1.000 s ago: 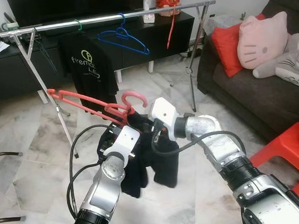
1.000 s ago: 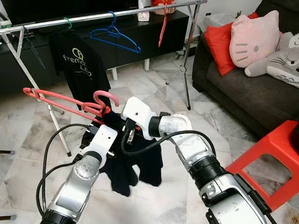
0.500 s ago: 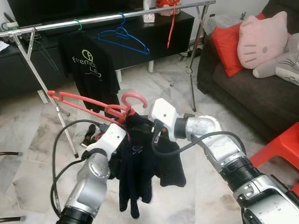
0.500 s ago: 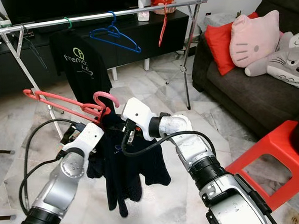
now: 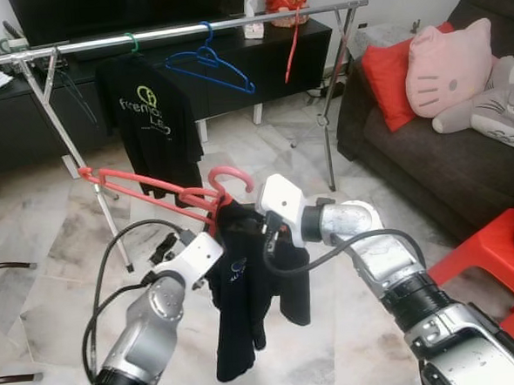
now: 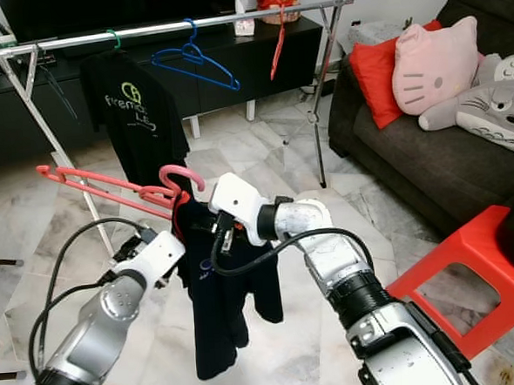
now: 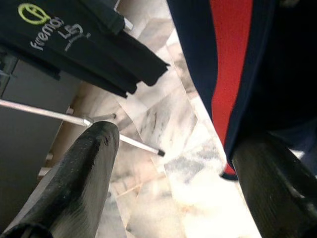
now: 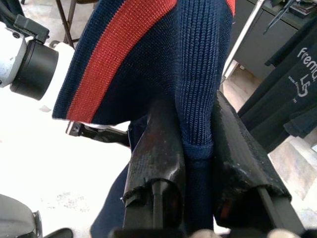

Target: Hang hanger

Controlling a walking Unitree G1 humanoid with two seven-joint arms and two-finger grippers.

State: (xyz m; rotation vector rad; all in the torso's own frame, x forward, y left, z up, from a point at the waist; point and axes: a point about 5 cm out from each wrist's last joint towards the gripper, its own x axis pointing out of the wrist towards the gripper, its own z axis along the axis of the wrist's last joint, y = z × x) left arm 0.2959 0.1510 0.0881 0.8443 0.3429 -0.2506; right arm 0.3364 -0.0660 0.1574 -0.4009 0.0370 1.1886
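Since half a second ago the dark garment [image 5: 245, 289] has dropped into a longer, narrower drape under the red hanger [image 5: 165, 191], and the left gripper [image 5: 178, 250] has drawn back a little from the cloth; a second ago the garment was bunched between both arms.

The left gripper's fingers [image 7: 81, 173] are spread wide, with marble floor [image 5: 51, 257] showing between them; the navy cloth with its red stripe hangs against the far finger, and nothing is held between the two. The right gripper [image 8: 193, 163] has its fingers [image 8: 153, 148] pressed onto a fold of the navy knit, pinching it near the top of the garment, just below the hanger's hook.

The red hanger sits tilted in front of the clothes rail [image 5: 186, 29], well below its bar and not hooked on it, with its long arm reaching toward the rail's left leg. On the rail hang a black T-shirt [image 5: 152, 120], a blue hanger [image 5: 210, 64] and a thin red hanger [image 5: 293, 46]. A dark sofa [image 5: 447, 163] with cushions stands to the right of the rail, and a red stool [image 5: 492, 257] is in front of the sofa.
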